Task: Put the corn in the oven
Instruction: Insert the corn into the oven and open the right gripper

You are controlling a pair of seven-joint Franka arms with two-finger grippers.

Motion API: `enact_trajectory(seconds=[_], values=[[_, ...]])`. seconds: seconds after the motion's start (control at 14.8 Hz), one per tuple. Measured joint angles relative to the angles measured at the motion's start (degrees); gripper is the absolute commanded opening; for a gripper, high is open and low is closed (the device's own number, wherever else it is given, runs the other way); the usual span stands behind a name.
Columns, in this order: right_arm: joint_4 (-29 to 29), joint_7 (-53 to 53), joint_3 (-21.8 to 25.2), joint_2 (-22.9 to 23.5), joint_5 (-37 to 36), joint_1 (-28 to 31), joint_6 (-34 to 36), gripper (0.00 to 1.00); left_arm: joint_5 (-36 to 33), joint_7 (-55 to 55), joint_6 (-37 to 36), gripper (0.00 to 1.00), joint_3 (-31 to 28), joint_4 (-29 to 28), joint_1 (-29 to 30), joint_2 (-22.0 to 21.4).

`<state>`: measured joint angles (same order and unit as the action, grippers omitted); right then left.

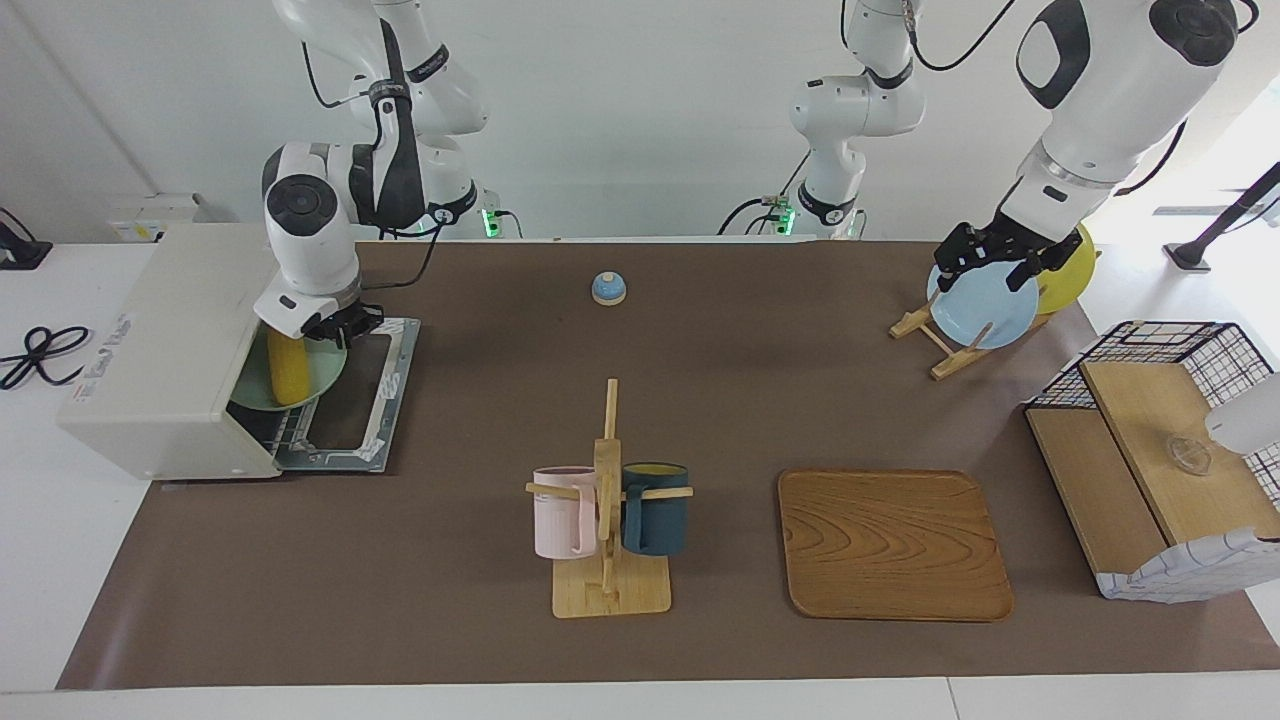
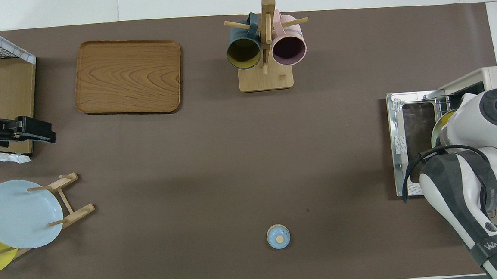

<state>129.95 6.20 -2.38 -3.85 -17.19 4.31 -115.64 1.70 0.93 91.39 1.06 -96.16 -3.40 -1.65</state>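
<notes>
Brown matting point(image 1: 720, 350) covers most of the white counter. At the right arm's end stands the boxy cream-white toaster oven point(image 1: 160, 350), its dark glass drop-down door point(image 1: 355, 395) lying open and flat on the mat. Inside the oven mouth a pale green round plate point(image 1: 300, 385) rests on the wire rack, and the bright yellow tapered corn cob point(image 1: 288, 368) lies on that plate, just within the opening. The right gripper point(image 1: 335, 325) sits at the upper end of the corn, over the plate; whether its fingers are clamped on the cob or parted cannot be told. The left gripper point(image 1: 990, 255) hangs over the wooden plate stand point(image 1: 935, 345) near the corner at the left arm's end on the robots' edge; its fingers are fully open. That stand holds a light blue round plate point(image 1: 985, 305) and a yellow round plate point(image 1: 1070, 275), both on edge. A wire-and-wood basket shelf point(image 1: 1150, 450) sits at the left arm's end, with a small clear glass object point(image 1: 1188, 455) on its upper board. Toward the edge away from the robots lie a rectangular wooden tray point(image 1: 890, 545) with nothing on it and a wooden mug tree point(image 1: 608, 520) carrying a pink mug point(image 1: 563, 510) and a dark teal mug point(image 1: 655, 505). A small blue call bell point(image 1: 608, 288) stands mid-counter near the robots' edge.
</notes>
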Motion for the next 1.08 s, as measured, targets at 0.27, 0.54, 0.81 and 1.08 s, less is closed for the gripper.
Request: enact_trajectory(seconds=[0.27, 0.54, 0.81, 1.08], values=[[-0.50, 0.00, -0.23, 0.00, 0.00, -0.07, -0.13, 0.24, 0.00, 0.00, 0.00, 1.00, 0.00, 0.00, 0.00, 0.00], [-3.00, -0.49, -1.24, -0.01, 0.61, -1.65, 2.51, 0.17, 0.00, 0.00, 0.00, 1.00, 0.00, 0.00, 0.00, 0.00], [-2.61, -8.91, -1.72, 0.11, 5.75, -7.03, 3.15, 0.00, 0.00, 0.00, 0.00, 1.00, 0.00, 0.00, 0.00, 0.00], [3.16, -15.51, -1.93, 1.45, 5.96, -10.56, -6.62, 0.00, 0.00, 0.00, 0.00, 1.00, 0.00, 0.00, 0.00, 0.00]])
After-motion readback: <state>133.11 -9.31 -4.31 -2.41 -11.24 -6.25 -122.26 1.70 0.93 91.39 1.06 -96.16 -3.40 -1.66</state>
